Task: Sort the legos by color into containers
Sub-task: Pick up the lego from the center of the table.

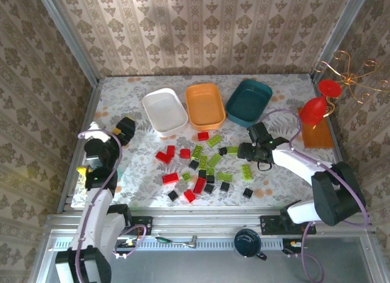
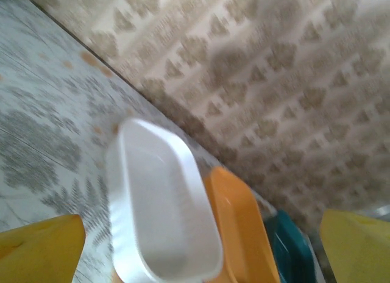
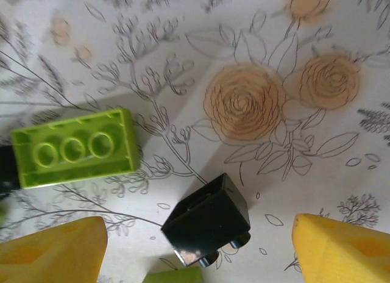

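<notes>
Red, lime-green and black legos (image 1: 201, 164) lie scattered on the flowered table in front of three containers: a white tub (image 1: 164, 111), an orange tub (image 1: 205, 105) and a dark teal tub (image 1: 248, 102). My right gripper (image 1: 244, 150) hovers low at the right edge of the scatter. In the right wrist view it (image 3: 195, 234) is open, its yellow fingers on either side of a black lego (image 3: 210, 219) that lies on its side, untouched. A lime-green lego (image 3: 76, 149) lies just beyond. My left gripper (image 1: 125, 129) is open and empty at the table's left, facing the white tub (image 2: 158, 210).
A flat orange tray with a red goblet (image 1: 314, 112) stands at the right edge, beside a gold wire stand (image 1: 350, 75). Patterned walls close the table on three sides. A dark mug (image 1: 248, 242) and a wrench (image 1: 177, 239) rest on the front rail.
</notes>
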Action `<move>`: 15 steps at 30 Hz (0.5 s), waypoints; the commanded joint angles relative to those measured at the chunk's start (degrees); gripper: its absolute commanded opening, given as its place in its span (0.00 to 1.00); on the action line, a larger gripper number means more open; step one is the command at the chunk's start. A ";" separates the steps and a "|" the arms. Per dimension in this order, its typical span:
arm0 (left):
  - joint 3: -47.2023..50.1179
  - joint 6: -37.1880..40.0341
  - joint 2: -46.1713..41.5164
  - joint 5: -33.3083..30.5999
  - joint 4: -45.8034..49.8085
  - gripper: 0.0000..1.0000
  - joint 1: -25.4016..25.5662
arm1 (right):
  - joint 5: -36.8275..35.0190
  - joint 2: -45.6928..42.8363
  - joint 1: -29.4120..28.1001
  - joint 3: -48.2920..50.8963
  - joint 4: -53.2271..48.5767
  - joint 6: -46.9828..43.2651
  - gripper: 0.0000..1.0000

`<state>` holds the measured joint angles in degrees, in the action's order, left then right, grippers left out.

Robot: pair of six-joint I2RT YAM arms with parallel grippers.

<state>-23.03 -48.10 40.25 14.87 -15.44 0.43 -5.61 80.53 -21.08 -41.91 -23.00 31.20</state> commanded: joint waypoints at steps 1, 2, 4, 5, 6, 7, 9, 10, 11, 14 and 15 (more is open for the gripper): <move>-2.55 6.38 -3.36 0.22 11.63 1.00 5.83 | -2.15 1.94 -1.18 -0.29 -1.62 -0.80 0.80; -2.56 7.34 -4.40 -1.08 13.90 1.00 8.13 | -2.59 2.37 -1.41 -0.28 -1.28 -0.87 0.80; -2.29 8.72 -6.04 -3.07 16.81 1.00 11.61 | -3.30 3.33 -1.68 -0.69 -1.09 -1.22 0.80; -2.29 9.42 -6.66 -3.71 18.19 1.00 13.18 | -3.54 3.87 -1.77 -1.04 -1.08 -1.52 0.79; -2.29 9.96 -7.08 -4.24 19.20 1.00 14.48 | -3.62 4.33 -1.78 -1.30 -0.87 -1.86 0.78; -2.29 10.50 -7.36 -4.91 20.37 1.00 15.83 | -3.70 4.90 -1.77 -1.57 -0.65 -2.17 0.77; -2.43 11.30 -7.30 -6.24 22.45 1.00 17.97 | -4.29 6.11 -1.77 -2.24 -0.46 -2.53 0.75; -2.38 11.68 -7.10 -6.88 23.33 1.00 18.93 | -4.30 6.81 -1.77 -2.59 -0.42 -2.67 0.73; -2.29 11.87 -7.04 -7.25 23.84 1.00 19.66 | -4.26 7.27 -1.87 -2.80 -0.25 -2.87 0.72; -1.38 11.89 -6.85 -8.39 24.40 1.00 21.88 | -3.89 8.15 -2.01 -2.83 0.64 -3.21 0.69; -1.11 11.84 -6.77 -8.69 24.41 1.00 22.43 | -3.72 8.24 -2.12 -2.83 0.83 -3.31 0.68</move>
<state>-23.94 -38.44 33.63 8.64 6.48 21.65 -8.43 87.79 -22.63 -43.42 -22.96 29.08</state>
